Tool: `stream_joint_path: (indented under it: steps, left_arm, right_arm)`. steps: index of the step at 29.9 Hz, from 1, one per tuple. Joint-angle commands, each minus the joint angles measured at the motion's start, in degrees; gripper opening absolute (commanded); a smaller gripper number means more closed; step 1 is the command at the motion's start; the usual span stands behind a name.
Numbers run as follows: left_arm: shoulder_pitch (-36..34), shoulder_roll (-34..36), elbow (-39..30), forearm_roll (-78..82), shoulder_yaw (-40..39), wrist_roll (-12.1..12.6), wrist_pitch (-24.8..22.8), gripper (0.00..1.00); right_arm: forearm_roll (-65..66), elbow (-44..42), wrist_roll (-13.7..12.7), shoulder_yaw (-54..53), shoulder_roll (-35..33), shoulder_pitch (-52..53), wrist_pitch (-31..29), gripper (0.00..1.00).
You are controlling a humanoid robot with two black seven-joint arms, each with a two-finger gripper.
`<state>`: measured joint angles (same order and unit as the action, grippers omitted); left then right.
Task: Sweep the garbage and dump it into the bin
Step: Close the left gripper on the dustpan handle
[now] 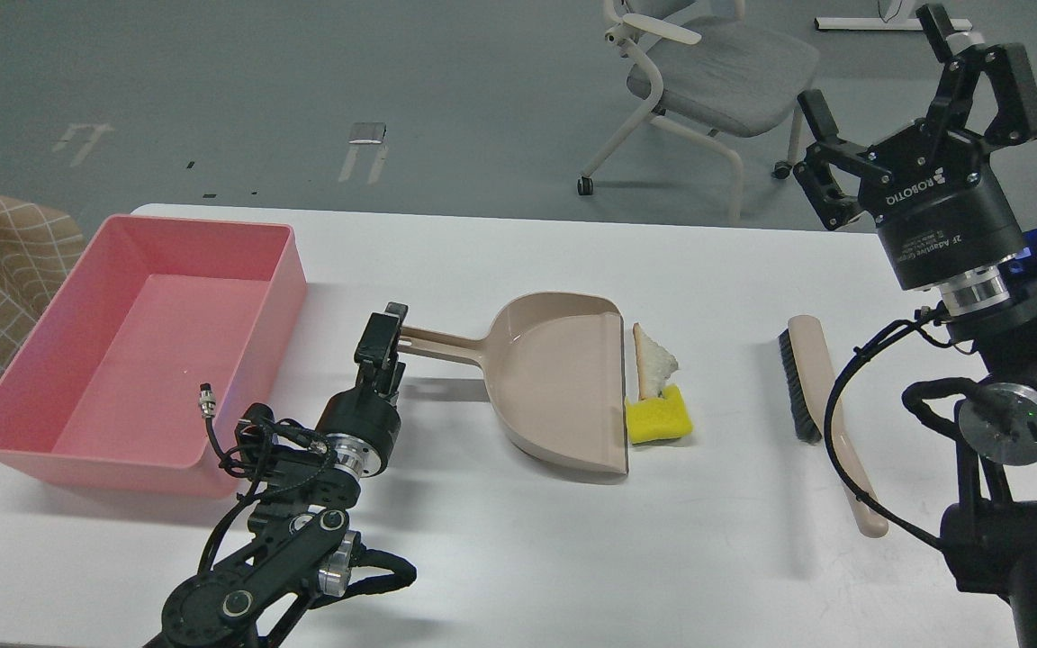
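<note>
The garbage lies mid-table: a triangular bread slice and a yellow sponge block, both touching the open mouth of the beige dustpan. The pink bin stands empty at the left. My left gripper sits at the tip of the dustpan's handle, its dark fingers overlapping the handle end; I cannot make out whether they grip it. My right gripper hangs high above the table's right side, open and empty.
A beige hand brush with black bristles lies right of the garbage, beside my right arm. A grey office chair stands on the floor beyond the table. Checked fabric shows at the far left edge.
</note>
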<state>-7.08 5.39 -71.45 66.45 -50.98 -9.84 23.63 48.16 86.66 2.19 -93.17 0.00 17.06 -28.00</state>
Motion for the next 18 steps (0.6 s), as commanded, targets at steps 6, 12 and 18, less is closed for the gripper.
stream_joint_path:
  steps: [6,12,18]
  left_arm:
    - [-2.05,-1.87,1.57,0.0,0.09,0.0,0.1,0.98]
    - [-2.41,-2.58,1.75,0.09,2.45,-0.88,1.15,0.98]
    - [-2.58,-2.58,2.88,0.09,3.69,-1.94,1.86,0.98]
  right_arm:
    - [0.0,0.0,0.0,0.0,0.0,-0.1,0.0,1.0]
    - [0.0,0.0,0.0,-0.08,0.0,-0.1,0.0,1.0]
    - [0.0,0.0,0.0,-0.26,0.0,-0.1,0.0,1.0]
